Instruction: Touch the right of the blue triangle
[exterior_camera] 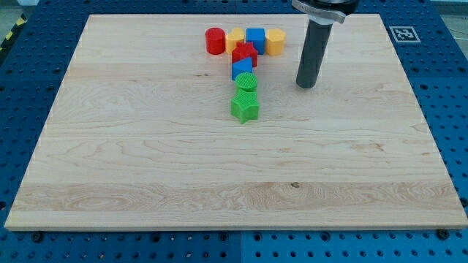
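Dark rod's tip (306,85) on the wooden board (146,161), well to the view's right of the blue triangle (242,69), not touching, no pincer to judge.

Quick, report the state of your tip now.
My tip: no gripper, holding nothing, resting on the board, apart from every block, to the view's right of the blue triangle.

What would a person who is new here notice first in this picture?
First, the tight cluster of coloured blocks near the view's top centre of the wooden board, ending in a green star. Next, the dark rod, my tip, standing to the view's right of the blue triangle, apart from it.
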`<state>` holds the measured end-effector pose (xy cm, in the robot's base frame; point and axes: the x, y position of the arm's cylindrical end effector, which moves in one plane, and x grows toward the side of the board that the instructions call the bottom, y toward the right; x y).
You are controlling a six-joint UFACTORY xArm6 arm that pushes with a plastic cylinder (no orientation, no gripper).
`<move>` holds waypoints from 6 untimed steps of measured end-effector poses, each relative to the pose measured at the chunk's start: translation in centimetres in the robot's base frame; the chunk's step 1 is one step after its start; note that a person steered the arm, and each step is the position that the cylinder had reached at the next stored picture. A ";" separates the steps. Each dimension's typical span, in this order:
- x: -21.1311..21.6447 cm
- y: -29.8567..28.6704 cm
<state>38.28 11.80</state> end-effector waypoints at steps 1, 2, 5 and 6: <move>-0.2 -0.1; -0.4 -0.1; -2.3 -0.1; -2.7 -0.3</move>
<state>35.59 11.50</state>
